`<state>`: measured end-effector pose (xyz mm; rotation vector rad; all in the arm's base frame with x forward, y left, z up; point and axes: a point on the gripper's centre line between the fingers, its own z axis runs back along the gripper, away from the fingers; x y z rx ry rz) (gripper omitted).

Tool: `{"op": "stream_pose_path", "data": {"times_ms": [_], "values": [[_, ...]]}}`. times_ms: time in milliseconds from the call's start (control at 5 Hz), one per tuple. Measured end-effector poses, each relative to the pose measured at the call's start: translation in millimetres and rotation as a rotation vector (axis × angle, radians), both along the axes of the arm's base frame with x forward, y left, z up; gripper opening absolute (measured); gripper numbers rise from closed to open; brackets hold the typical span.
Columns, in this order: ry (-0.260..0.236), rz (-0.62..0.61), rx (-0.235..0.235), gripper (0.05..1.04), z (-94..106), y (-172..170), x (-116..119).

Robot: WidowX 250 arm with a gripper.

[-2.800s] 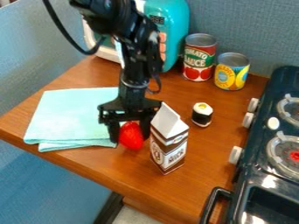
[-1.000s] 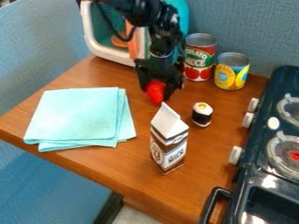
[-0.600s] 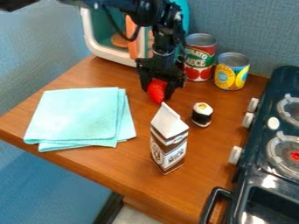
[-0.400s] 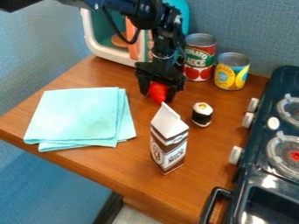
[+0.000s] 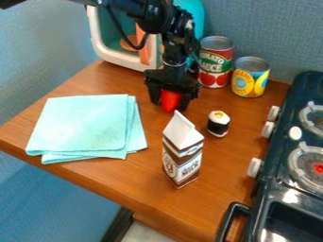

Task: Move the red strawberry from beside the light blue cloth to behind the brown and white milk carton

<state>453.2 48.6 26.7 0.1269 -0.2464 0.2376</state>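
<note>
The gripper hangs over the back part of the wooden table, in front of the toy oven, shut on a red strawberry-like toy. The toy's lower part shows between the dark fingers. Just in front of it stands an upright brown-and-white milk carton, its peaked top higher than the red toy. A sushi roll toy, black and white with a yellow centre, is to the right. Left of the gripper lies a folded light teal cloth.
A tomato sauce can and a yellow-blue can stand at the back right, close to the arm. The teal toy oven is behind the arm. Along the right side runs a dark toy stove with white knobs and a front handle.
From beside the carton and over the cloth's right edge, the gripper has moved back and right with the red toy. The cloth's right side is uncovered. Lately the gripper has shifted only slightly.
</note>
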Motion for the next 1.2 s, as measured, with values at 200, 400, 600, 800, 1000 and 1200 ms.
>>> {"op": "stream_pose_path", "data": {"times_ms": [200,400,600,800,1000,1200], "values": [[-0.013,0.007,-0.013,1.005,7.5,-1.8,0.4],[-0.038,0.017,-0.038,1.005,24.6,-6.0,-8.8],[-0.055,0.043,-0.075,1.005,28.6,-12.4,-28.9],[-0.049,0.014,-0.091,1.005,52.5,-16.6,-49.7],[0.021,-0.086,-0.109,1.005,58.9,-22.2,-80.5],[0.08,-0.172,-0.092,1.005,66.4,-19.9,-95.4]]}}
